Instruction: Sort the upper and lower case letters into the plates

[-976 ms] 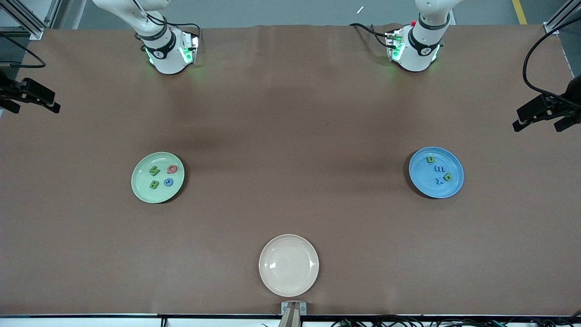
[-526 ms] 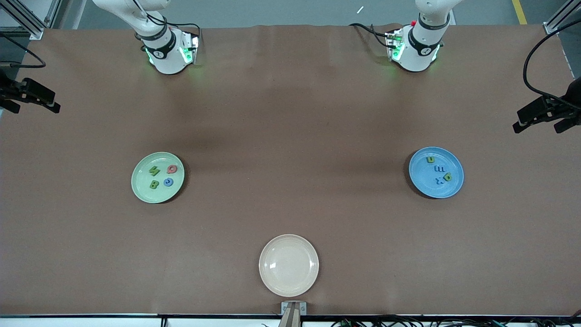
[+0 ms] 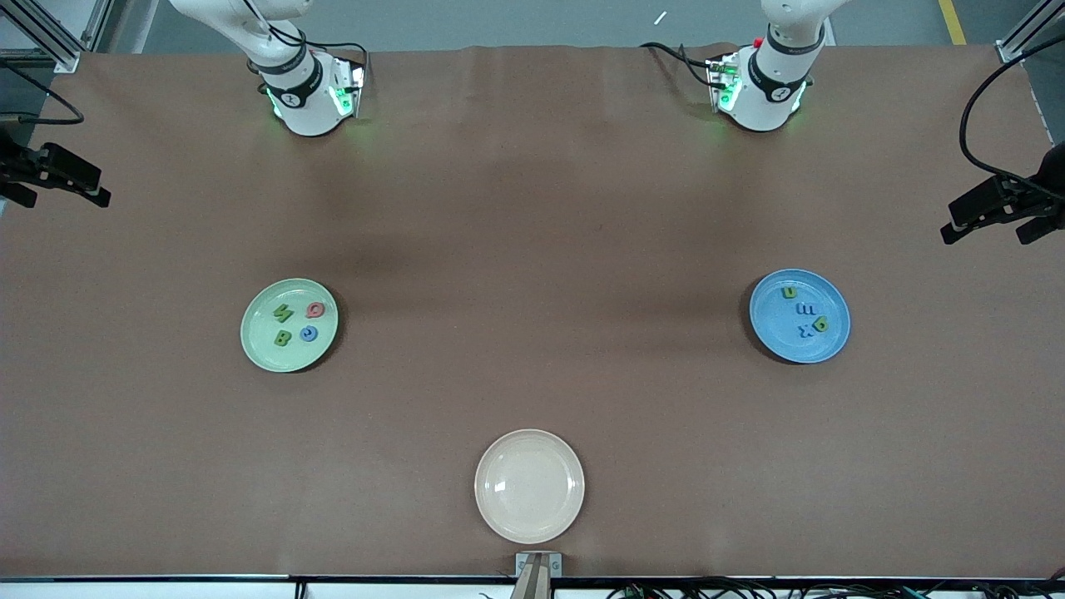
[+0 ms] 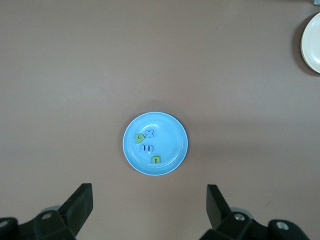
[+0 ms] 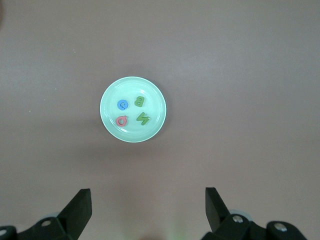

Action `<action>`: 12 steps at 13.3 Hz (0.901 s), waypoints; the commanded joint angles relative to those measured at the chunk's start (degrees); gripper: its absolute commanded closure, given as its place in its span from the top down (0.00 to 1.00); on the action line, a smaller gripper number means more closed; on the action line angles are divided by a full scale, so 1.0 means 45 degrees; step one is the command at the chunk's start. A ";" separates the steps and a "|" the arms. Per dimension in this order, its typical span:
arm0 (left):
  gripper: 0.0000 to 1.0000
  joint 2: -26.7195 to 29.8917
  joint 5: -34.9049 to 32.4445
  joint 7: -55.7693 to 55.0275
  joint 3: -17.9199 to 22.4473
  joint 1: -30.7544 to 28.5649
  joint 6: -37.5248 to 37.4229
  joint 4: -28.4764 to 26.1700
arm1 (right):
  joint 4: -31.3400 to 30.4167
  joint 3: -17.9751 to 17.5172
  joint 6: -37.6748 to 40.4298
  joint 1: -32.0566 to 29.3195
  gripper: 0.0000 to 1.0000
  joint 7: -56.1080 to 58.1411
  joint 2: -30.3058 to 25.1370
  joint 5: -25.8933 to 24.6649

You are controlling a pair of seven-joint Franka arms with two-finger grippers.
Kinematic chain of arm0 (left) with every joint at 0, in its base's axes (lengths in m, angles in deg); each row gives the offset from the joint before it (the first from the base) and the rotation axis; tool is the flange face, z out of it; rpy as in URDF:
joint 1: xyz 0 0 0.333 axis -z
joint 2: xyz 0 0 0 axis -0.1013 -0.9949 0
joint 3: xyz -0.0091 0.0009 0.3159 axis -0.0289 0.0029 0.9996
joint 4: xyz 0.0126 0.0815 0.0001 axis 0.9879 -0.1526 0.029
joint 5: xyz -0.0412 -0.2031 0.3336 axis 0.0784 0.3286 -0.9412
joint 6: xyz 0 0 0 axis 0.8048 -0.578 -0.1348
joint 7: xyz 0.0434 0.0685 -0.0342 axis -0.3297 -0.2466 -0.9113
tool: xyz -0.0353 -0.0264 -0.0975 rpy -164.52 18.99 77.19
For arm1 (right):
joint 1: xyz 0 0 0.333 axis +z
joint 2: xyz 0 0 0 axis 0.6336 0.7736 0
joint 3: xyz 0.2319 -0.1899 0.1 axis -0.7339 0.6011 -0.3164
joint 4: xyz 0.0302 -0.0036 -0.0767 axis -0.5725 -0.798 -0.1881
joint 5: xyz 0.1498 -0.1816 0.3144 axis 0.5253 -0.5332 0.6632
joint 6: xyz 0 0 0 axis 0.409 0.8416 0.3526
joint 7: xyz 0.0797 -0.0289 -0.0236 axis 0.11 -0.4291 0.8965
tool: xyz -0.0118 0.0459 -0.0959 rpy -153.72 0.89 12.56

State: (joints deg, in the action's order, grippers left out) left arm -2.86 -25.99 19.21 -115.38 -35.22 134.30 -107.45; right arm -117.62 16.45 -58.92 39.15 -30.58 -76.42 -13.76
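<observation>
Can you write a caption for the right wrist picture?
Open right gripper high over green plate holding four letters.

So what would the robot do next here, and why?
Probably nothing more than staying parked. Four letters already lie in the pale green plate, four in the blue plate, none loose on the table. The cream plate holds none. The left hand and right hand hang open and empty, high over those plates.
</observation>
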 commanded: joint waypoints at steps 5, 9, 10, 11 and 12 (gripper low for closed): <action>1.00 -0.0106 -0.0270 0.0040 0.3750 0.4005 -0.0111 0.0306 | -0.0120 -0.0020 -0.0029 0.0019 1.00 0.0063 -0.0227 0.0027; 1.00 -0.0047 -0.0270 0.0060 0.5556 0.5888 -0.0170 0.0306 | -0.0081 -0.0039 0.0029 0.0019 1.00 0.0044 -0.0207 0.0007; 1.00 -0.0047 -0.0270 0.0041 0.5557 0.5929 -0.0170 0.0306 | -0.0081 -0.0039 0.0029 0.0019 1.00 0.0063 -0.0207 0.0027; 1.00 -0.0047 -0.0270 0.0041 0.5557 0.5948 -0.0170 0.0306 | -0.0081 -0.0039 0.0049 0.0019 1.00 0.0063 -0.0227 0.0027; 1.00 -0.0047 -0.0250 0.0021 0.5577 0.6007 -0.0170 0.0306 | -0.0100 -0.0039 0.0049 0.0019 1.00 0.0063 -0.0208 0.0008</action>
State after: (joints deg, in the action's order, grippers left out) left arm -2.93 -26.11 19.20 -91.07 -9.30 134.30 -107.17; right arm -117.58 16.38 -58.92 39.15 -30.58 -76.42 -13.76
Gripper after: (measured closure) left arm 0.000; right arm 0.000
